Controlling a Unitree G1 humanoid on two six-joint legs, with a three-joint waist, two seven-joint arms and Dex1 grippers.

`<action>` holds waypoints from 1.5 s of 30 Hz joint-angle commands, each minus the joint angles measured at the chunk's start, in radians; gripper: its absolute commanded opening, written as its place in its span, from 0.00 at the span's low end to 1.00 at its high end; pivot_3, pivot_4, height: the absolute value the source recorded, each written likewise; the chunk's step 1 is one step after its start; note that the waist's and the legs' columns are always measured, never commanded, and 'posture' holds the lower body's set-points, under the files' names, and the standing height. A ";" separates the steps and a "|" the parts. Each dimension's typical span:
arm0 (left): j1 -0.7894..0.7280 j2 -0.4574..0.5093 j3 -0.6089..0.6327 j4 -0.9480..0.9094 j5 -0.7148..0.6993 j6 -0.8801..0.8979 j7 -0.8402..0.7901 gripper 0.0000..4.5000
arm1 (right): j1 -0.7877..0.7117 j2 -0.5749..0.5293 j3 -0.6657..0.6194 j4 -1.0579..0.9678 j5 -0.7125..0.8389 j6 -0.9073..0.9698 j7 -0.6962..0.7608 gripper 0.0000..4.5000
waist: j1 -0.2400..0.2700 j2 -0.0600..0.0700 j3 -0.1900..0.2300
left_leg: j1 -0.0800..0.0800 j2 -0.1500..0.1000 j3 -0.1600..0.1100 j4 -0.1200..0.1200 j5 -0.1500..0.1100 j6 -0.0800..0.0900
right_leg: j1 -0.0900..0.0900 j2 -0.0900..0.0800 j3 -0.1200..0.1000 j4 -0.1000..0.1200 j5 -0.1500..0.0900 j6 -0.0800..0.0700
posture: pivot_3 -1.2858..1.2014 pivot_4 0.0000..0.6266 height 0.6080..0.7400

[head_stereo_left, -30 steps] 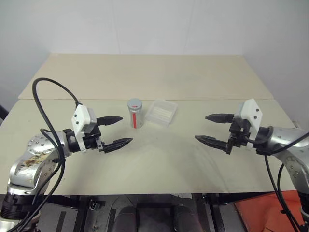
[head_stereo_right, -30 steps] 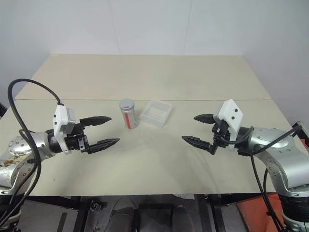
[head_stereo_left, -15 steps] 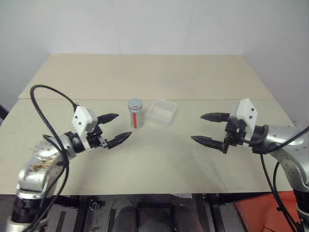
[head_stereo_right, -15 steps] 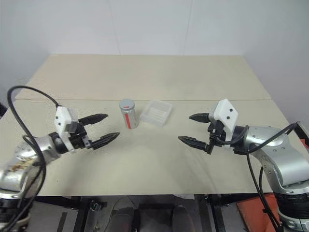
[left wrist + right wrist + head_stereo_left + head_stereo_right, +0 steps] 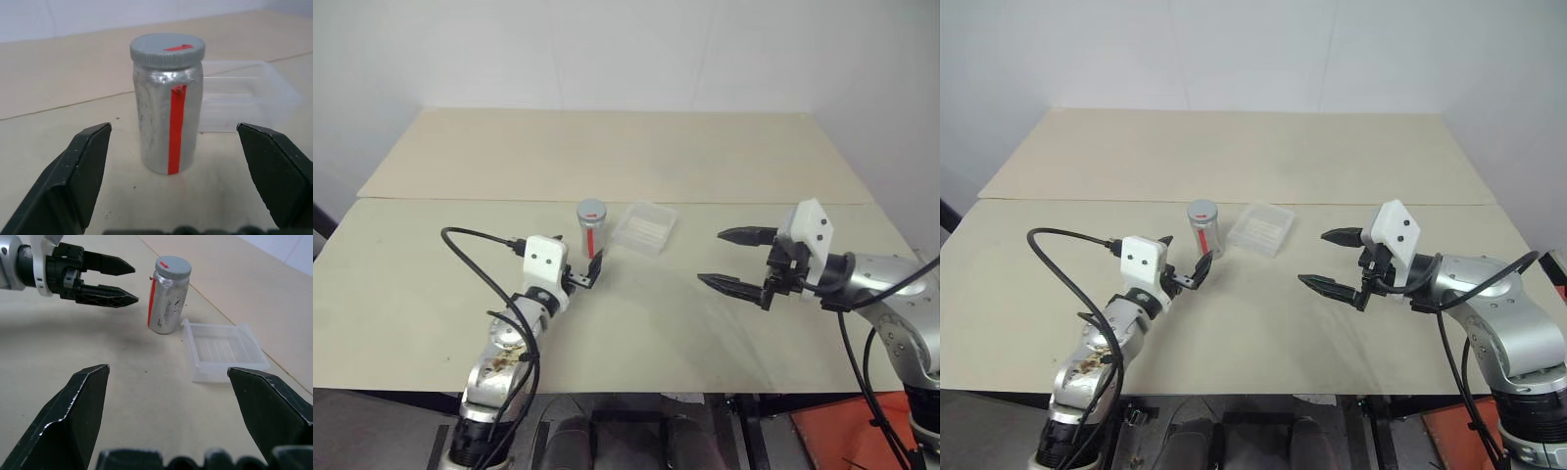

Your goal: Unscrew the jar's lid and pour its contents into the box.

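Left pincer [image 5: 585,275] gapes empty just short of the jar [image 5: 591,228]; right pincer [image 5: 732,258], wide open, hangs well clear, bare table [image 5: 646,323] between.

Pale beige table [image 5: 636,147], seam across it. Resting on it: upright jar [image 5: 591,231], clear box [image 5: 644,228] at its three o'clock, just beside.

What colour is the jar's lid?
Grey, with a small red mark on top; the lid shows best in the left wrist view.
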 commanded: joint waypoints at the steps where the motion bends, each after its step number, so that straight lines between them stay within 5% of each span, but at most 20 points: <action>1: -0.048 -0.045 -0.009 0.036 0.066 -0.054 0.079 1.00 | -0.020 0.002 -0.032 -0.035 0.008 -0.023 -0.011 1.00 | 0.001 0.000 0.000 | 0.000 0.000 0.000 0.000 0.000 0.000 | 0.000 0.000 0.000 0.000 0.000 0.000 | 0.52 0.24 1.00; 33: -0.272 -0.214 -0.008 0.490 0.181 -0.316 0.220 1.00 | -0.022 -0.002 -0.066 -0.070 0.020 -0.030 -0.037 1.00 | 0.002 0.000 0.000 | -0.001 -0.001 0.000 0.000 0.000 0.000 | 0.000 0.000 0.000 -0.001 0.000 0.001 | 0.52 0.24 1.00; 41: -0.296 -0.205 -0.002 0.543 0.183 -0.353 0.213 0.50 | -0.035 0.000 -0.063 -0.064 0.025 -0.030 -0.032 1.00 | 0.002 0.000 0.000 | -0.001 -0.001 0.000 0.000 0.000 0.000 | 0.000 0.000 0.000 -0.001 0.000 0.001 | 0.52 0.24 1.00; 45: -0.314 -0.196 0.010 0.565 0.182 -0.365 0.216 0.43 | -0.038 0.013 -0.053 -0.074 0.029 -0.023 -0.040 1.00 | 0.002 0.000 0.000 | -0.001 -0.001 0.000 0.000 0.000 0.000 | 0.000 0.000 0.000 -0.001 0.000 0.001 | 0.52 0.24 1.00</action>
